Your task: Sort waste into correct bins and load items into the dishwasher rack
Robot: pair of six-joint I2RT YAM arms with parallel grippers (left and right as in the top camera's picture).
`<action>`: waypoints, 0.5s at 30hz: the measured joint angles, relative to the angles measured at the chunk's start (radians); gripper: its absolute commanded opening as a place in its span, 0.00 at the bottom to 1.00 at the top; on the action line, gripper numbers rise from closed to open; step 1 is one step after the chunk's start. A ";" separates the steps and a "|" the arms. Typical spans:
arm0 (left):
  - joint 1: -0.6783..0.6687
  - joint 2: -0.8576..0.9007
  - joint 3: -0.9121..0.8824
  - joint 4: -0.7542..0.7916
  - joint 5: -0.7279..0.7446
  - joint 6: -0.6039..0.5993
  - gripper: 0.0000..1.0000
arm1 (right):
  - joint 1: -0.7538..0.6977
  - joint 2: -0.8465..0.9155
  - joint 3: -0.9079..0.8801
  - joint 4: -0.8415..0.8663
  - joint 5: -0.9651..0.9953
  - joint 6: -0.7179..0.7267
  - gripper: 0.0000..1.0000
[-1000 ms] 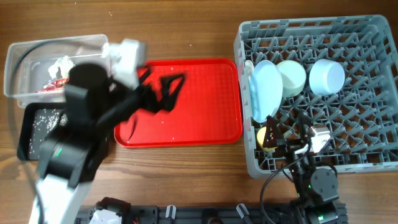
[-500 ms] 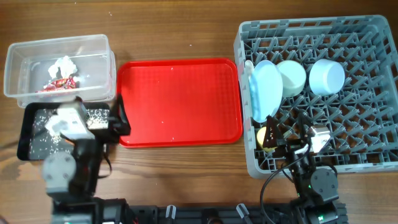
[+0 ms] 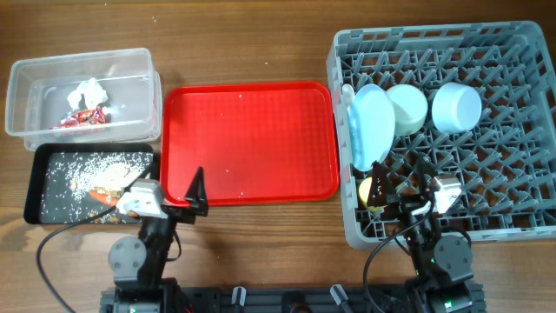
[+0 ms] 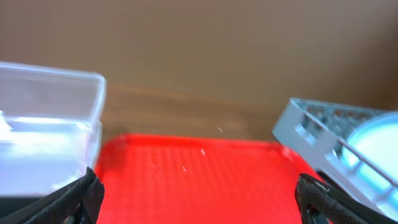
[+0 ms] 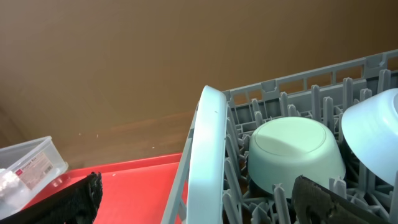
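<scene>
Left gripper, near the counter's front edge, gapes wide and empty. Right gripper is equally wide and empty, over the grey dishwasher rack at the right edge. There a pale-blue plate stands on edge beside two pale bowls. The clear tub in the back-left corner bears an unreadable label.

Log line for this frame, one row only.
left gripper open | right gripper open | tissue, wrapper in clear tub | scraps in black tray | plate, bowls in rack
</scene>
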 measured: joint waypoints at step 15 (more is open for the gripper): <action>-0.027 -0.001 -0.008 -0.002 0.004 0.000 1.00 | 0.000 0.000 0.000 0.000 0.000 0.000 0.99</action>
